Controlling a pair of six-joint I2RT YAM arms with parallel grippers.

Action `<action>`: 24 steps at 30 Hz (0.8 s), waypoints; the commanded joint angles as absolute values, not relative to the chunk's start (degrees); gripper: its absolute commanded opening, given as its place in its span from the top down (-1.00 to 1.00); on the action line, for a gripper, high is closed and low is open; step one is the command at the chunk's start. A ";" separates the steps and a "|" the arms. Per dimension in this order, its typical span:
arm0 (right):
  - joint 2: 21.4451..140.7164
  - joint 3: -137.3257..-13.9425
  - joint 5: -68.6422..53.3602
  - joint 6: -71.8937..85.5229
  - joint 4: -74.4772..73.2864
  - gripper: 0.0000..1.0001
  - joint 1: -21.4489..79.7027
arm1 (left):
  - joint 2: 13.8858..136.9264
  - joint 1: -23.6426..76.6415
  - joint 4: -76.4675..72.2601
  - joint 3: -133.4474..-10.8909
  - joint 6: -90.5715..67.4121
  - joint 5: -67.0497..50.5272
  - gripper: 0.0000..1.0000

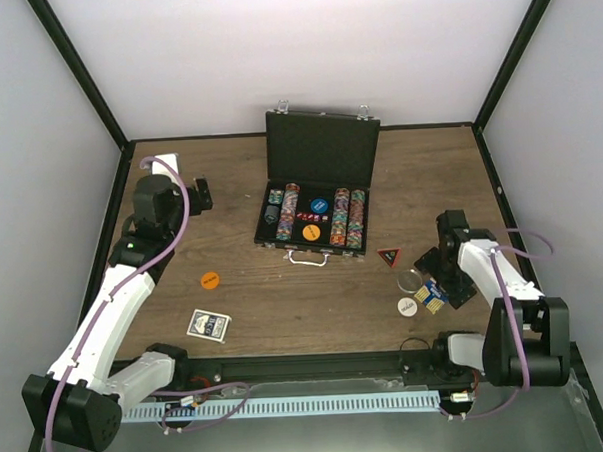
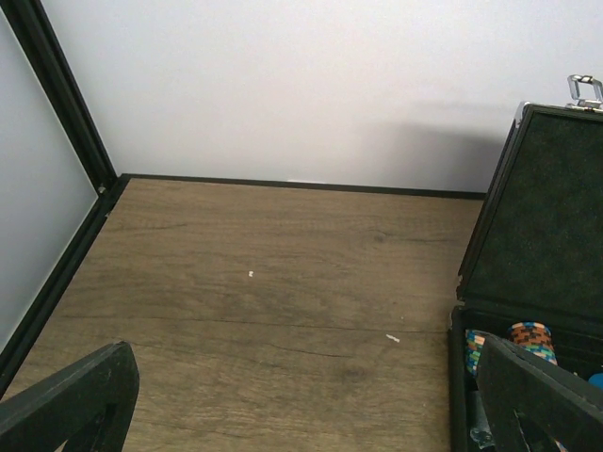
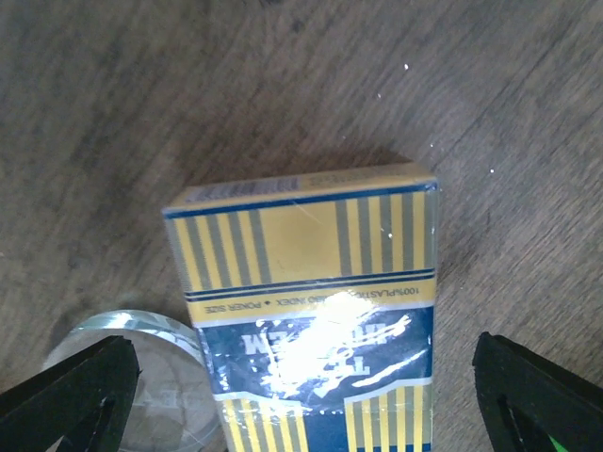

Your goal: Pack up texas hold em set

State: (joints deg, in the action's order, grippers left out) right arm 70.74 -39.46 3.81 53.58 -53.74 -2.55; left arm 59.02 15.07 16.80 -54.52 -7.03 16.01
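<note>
Overhead: case (image 1: 320, 200) open at centre, chips (image 1: 316, 213) in rows. Orange disc (image 1: 210, 280) and deck (image 1: 208, 325) lie at its 8 o'clock, triangle (image 1: 388, 256) and white disc (image 1: 406, 305) at 4 o'clock.
Left wrist: left gripper (image 2: 301, 405) spread wide, holding nothing; case at 3 o'clock.
Right wrist: right gripper (image 3: 301, 395) spread wide astride card box (image 3: 311, 292), not touching it.

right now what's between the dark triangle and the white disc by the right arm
A clear round disc lies between the dark triangle and the white disc; the top view shows it.
</note>
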 commanded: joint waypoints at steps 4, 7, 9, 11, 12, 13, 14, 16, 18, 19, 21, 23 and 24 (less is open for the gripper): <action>68.86 -36.56 3.21 55.60 -51.01 -0.94 -3.16 | 58.45 15.42 16.69 -55.20 -6.51 16.17 -1.00; 69.16 -35.58 2.80 56.01 -50.31 -0.91 -3.16 | 58.37 15.42 16.63 -55.19 -6.57 16.14 -1.00; 69.13 -34.82 2.36 56.31 -49.64 -0.86 -3.13 | 58.44 15.41 16.59 -55.18 -6.64 16.01 -1.00; 68.88 -34.07 2.14 56.54 -48.88 -0.83 -3.16 | 58.45 15.42 16.61 -55.19 -6.67 15.87 -1.00; 68.78 -33.69 2.04 56.66 -48.64 -0.81 -3.16 | 58.45 15.41 16.61 -55.18 -6.62 15.85 -1.00; 68.67 -33.26 1.84 56.73 -48.32 -0.79 -3.16 | 58.45 15.41 16.61 -55.19 -6.61 15.92 -1.00; 68.57 -32.90 1.77 56.82 -48.14 -0.79 -3.21 | 58.45 15.37 16.58 -55.20 -6.59 16.02 -1.00; 68.47 -32.30 1.65 57.07 -47.78 -0.78 -3.16 | 58.43 15.41 16.61 -55.20 -6.59 16.14 -1.00; 68.46 -31.90 1.50 57.41 -47.57 -0.76 -3.16 | 58.40 15.47 16.57 -55.15 -6.60 16.05 -1.00; 68.47 -31.77 1.47 57.53 -47.36 -0.74 -3.21 | 58.45 15.42 16.59 -55.18 -6.59 16.13 -1.00; 68.47 -31.65 1.56 57.42 -46.99 -0.69 -3.16 | 58.45 15.45 16.61 -55.15 -6.59 16.17 -1.00; 68.38 -31.64 1.67 57.36 -46.77 -0.64 -3.16 | 58.45 15.42 16.61 -55.15 -6.55 16.29 -1.00; 68.23 -31.64 1.68 57.29 -46.69 -0.61 -3.16 | 58.45 15.41 16.61 -55.10 -6.51 16.33 -1.00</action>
